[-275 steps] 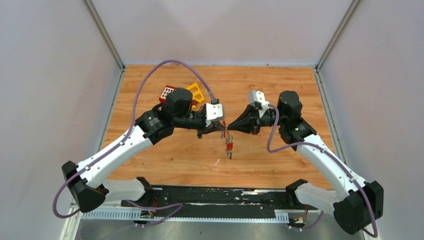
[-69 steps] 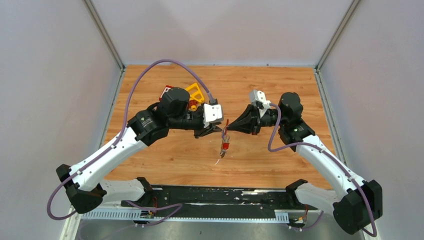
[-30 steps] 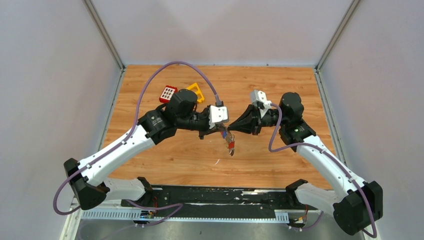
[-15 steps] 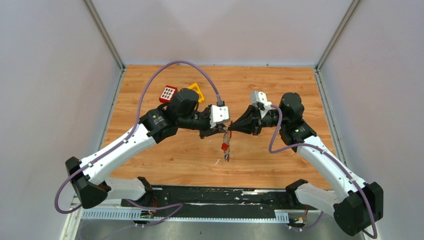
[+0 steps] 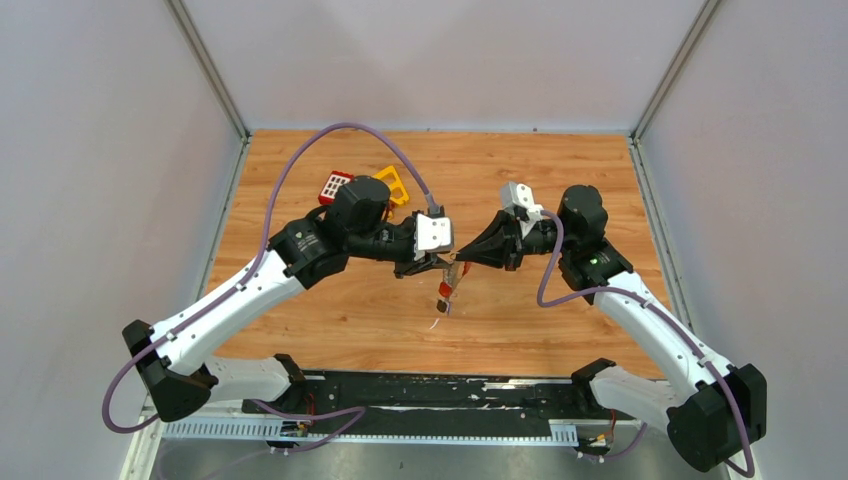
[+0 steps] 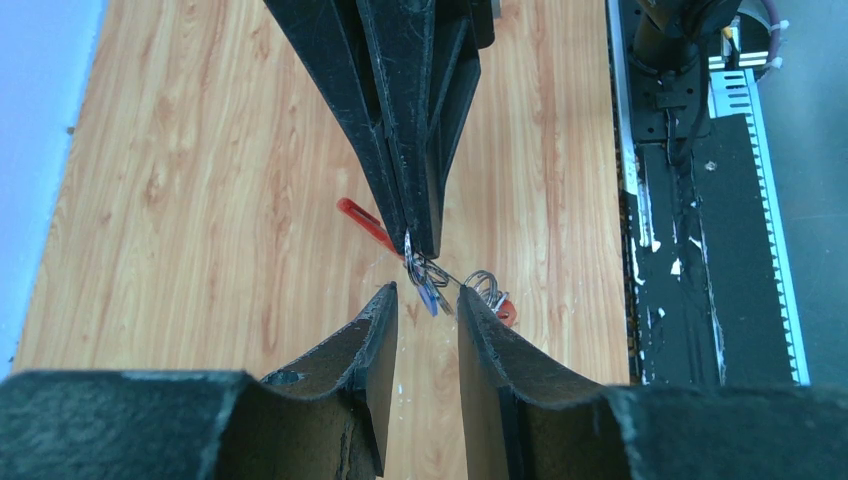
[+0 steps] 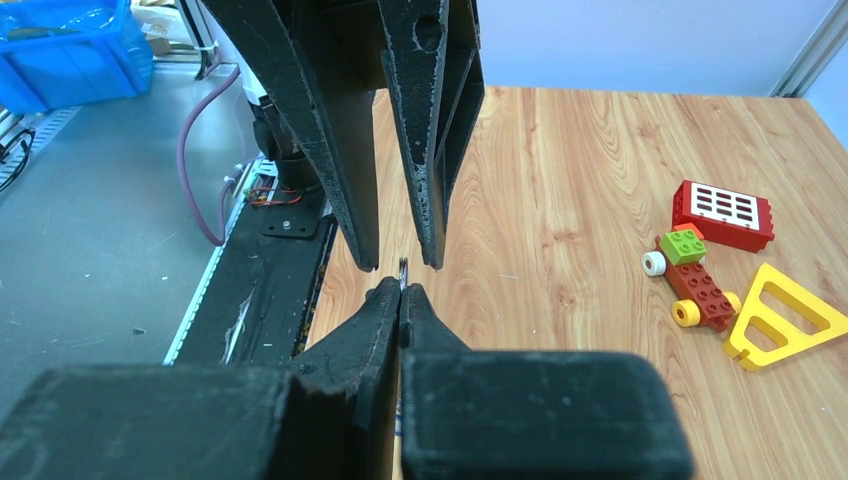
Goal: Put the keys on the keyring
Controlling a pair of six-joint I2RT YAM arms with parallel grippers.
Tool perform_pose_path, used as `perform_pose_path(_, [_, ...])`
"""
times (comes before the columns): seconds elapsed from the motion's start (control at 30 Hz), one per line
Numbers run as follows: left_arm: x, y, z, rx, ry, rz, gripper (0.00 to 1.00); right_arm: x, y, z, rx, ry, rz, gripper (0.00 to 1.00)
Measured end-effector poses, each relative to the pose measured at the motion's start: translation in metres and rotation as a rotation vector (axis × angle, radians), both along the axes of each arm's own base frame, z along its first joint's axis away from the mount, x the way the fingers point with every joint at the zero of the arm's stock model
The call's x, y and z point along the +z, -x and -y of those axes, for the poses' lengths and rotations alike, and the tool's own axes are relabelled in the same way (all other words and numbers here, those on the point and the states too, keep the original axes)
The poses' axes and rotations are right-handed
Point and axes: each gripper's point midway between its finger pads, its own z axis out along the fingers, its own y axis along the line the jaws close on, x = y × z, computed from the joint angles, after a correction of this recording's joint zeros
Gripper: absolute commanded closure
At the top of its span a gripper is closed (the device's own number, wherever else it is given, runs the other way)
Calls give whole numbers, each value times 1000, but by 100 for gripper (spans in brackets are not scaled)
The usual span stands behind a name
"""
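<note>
My right gripper (image 5: pixel 462 262) is shut on the thin metal ring of the keyring (image 5: pixel 444 291) and holds it above the table's middle. In the left wrist view the red clip (image 6: pixel 364 221) sticks out left of the right gripper's tips. A blue-headed key (image 6: pixel 430 295), a wire coil and a red-headed key (image 6: pixel 506 313) dangle below them. My left gripper (image 6: pixel 424 298) is open, its tips on either side of the blue key, just short of the ring. In the right wrist view my shut gripper (image 7: pixel 400 290) pinches the ring edge (image 7: pixel 403 268), facing the open left fingers (image 7: pixel 360 250).
A red square block with white buttons (image 5: pixel 335 185) and a yellow triangular frame (image 5: pixel 394 182) lie behind the left arm. The right wrist view also shows a small toy car of blocks (image 7: pixel 692 277). A black rail (image 5: pixel 440 395) runs along the near edge.
The left gripper has opened partway. The hanging keys have swung toward the left. The right gripper has kept its hold and place.
</note>
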Motion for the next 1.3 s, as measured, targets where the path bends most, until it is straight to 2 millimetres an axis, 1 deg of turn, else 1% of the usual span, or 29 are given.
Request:
perform_pose_path(0.3, [1,-3,0,-9,-4,37,65,-6,1,1,2,16,-4,100])
perform_pose_path(0.53, [6,-1,3,-24,19,42,67,-6,1,1,6,16,-2,100])
perform_pose_path(0.67, [8,0,7,-42,39,38,73,-6,1,1,6,16,-2,100])
perform_pose_path(0.9, [0,0,11,-49,30,13,84,-6,1,1,7,16,-2,100])
perform_pose_path(1.07, [-3,1,11,-47,27,6,94,-6,2,1,10,15,-1,100])
perform_pose_path(1.13, [-3,0,11,-44,27,3,100,-6,2,1,10,15,-2,100])
perform_pose_path(1.23, [-3,-1,11,-35,28,-10,100,-6,2,1,11,15,-1,100])
perform_pose_path(1.27, [-4,-2,11,-31,28,-15,100,-6,2,1,10,15,2,99])
perform_pose_path(1.3, [-5,-2,12,-27,28,-22,100,-6,1,1,8,17,2,96])
